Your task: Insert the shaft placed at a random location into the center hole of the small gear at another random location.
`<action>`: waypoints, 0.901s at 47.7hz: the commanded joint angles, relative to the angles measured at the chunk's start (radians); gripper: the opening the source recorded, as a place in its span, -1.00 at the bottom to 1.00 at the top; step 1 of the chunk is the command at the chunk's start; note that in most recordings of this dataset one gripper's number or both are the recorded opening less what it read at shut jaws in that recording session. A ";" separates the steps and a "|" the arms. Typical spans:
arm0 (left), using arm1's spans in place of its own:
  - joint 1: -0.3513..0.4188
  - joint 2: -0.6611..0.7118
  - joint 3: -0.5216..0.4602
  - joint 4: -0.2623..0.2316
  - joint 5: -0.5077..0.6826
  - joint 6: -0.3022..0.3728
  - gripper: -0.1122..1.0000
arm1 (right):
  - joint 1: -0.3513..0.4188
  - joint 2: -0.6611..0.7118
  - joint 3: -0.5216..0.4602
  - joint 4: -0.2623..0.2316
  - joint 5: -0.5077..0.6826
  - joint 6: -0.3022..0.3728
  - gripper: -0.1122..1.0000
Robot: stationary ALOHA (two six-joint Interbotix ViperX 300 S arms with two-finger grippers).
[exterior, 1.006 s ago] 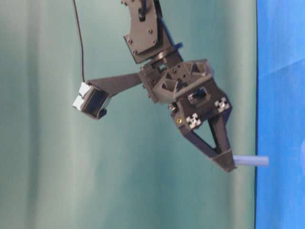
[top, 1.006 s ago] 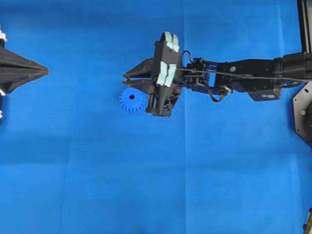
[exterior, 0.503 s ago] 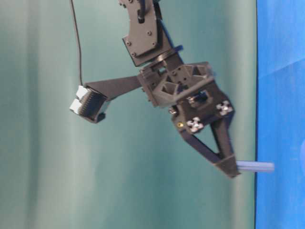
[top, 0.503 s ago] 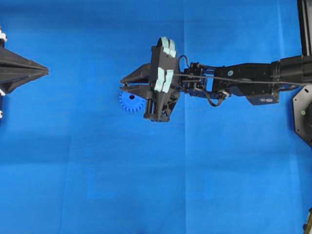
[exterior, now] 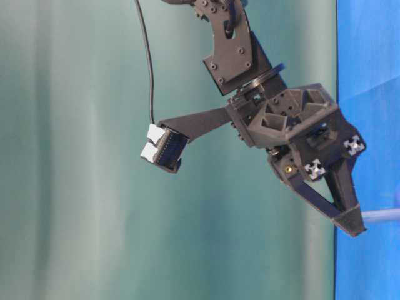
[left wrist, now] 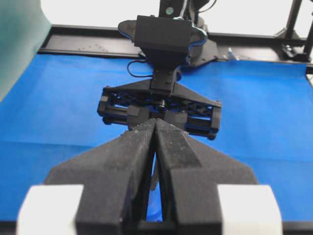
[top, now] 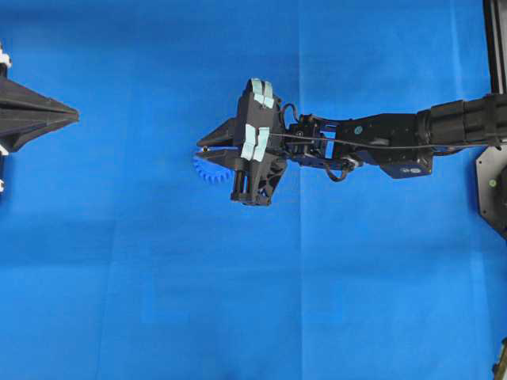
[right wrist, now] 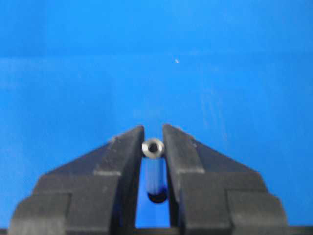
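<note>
The right gripper [top: 204, 147] reaches in from the right side of the overhead view, its two black fingers [right wrist: 124, 149] pinched on the shaft [right wrist: 153, 148]. In the right wrist view the shaft's shiny round end sits level with the fingertips, and its blue-tinted body runs back between them. In the table-level view the shaft [exterior: 381, 215] sticks out past the fingertip toward the blue surface.

Directly beneath this gripper lies the blue mat [top: 158, 261], which covers the whole table.

The left gripper [top: 74, 117] sits well apart at the left edge of the overhead view — its fingers [left wrist: 132, 147] are pressed together with nothing between them, pointing toward the right gripper.

The small gear [top: 207, 170] lies just under and beside the right gripper's fingertips; only an arc of teeth shows, the rest being covered by the gripper body. The center hole is hidden — whether the shaft touches the gear cannot be told.
</note>
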 commanded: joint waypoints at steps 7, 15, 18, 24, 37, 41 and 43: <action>0.003 0.003 -0.009 0.002 -0.005 -0.002 -0.80 | 0.000 -0.075 -0.006 -0.003 -0.003 -0.009 -0.75; 0.003 0.003 -0.009 0.000 -0.005 -0.002 -0.80 | 0.000 -0.140 0.015 -0.021 -0.008 -0.011 -0.75; 0.003 0.003 -0.009 0.002 -0.005 -0.002 -0.80 | 0.000 -0.143 0.023 -0.023 -0.014 -0.011 -0.75; 0.003 0.003 -0.009 0.002 -0.005 -0.002 -0.80 | 0.002 -0.129 0.031 -0.021 -0.040 -0.011 -0.75; 0.003 0.003 -0.009 0.002 -0.005 0.000 -0.80 | 0.002 -0.043 0.012 -0.012 -0.081 -0.003 -0.75; 0.003 0.003 -0.009 0.000 -0.005 0.000 -0.80 | 0.003 -0.023 0.006 -0.005 -0.081 0.000 -0.75; 0.003 0.002 -0.009 0.002 -0.005 0.000 -0.80 | 0.005 -0.015 0.005 0.000 -0.081 0.000 -0.75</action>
